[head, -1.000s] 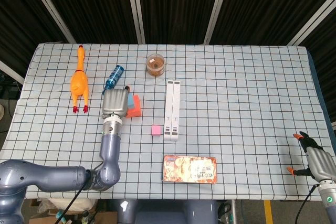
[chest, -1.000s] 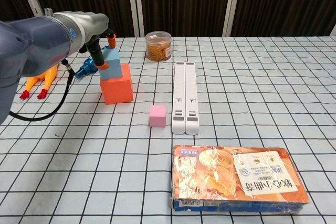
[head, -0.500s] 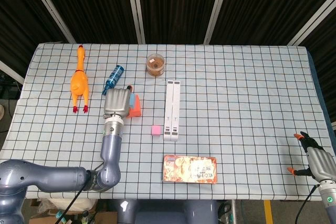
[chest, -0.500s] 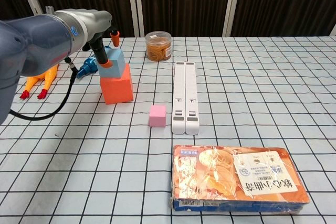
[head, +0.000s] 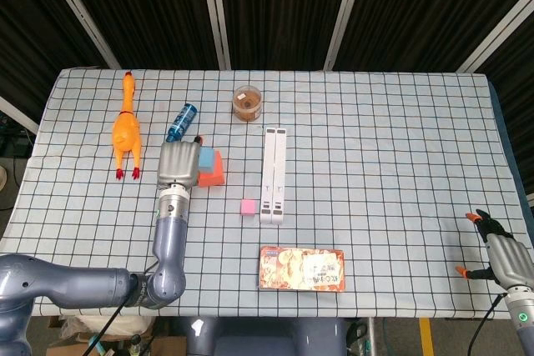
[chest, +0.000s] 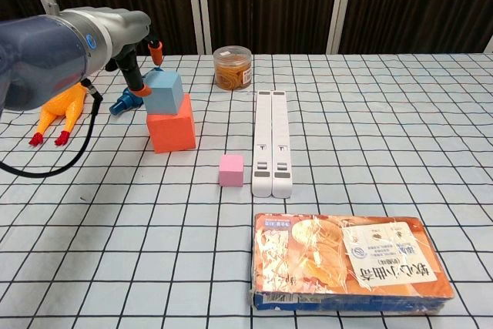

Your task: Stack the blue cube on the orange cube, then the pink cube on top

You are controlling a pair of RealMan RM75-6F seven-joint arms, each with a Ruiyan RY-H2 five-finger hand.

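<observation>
Blue cube: seated on top of orange cube, tilted slightly off square, overhanging none visibly; both on checked tablecloth, left of centre. From head view, blue cube partly covered by left hand, orange cube showing at its right.

Pink cube: flat on cloth, apart from stack, just left of near end of white slatted bar. Same placement in head view: pink cube touching or almost touching white slatted bar; contact not determinable.

Left hand: beside upper left of blue cube, fingers spread, orange fingertips clear of cube's top; lower fingertip close against cube's left face, contact not determinable. Nothing held.

Right hand: at lower right corner of head view, over table's near right corner, fingers apart, nothing held. Outside chest view.

Other items noted: rubber chicken at far left; blue bottle lying behind stack; round jar at rear centre; snack packet at front, well clear of cubes.
</observation>
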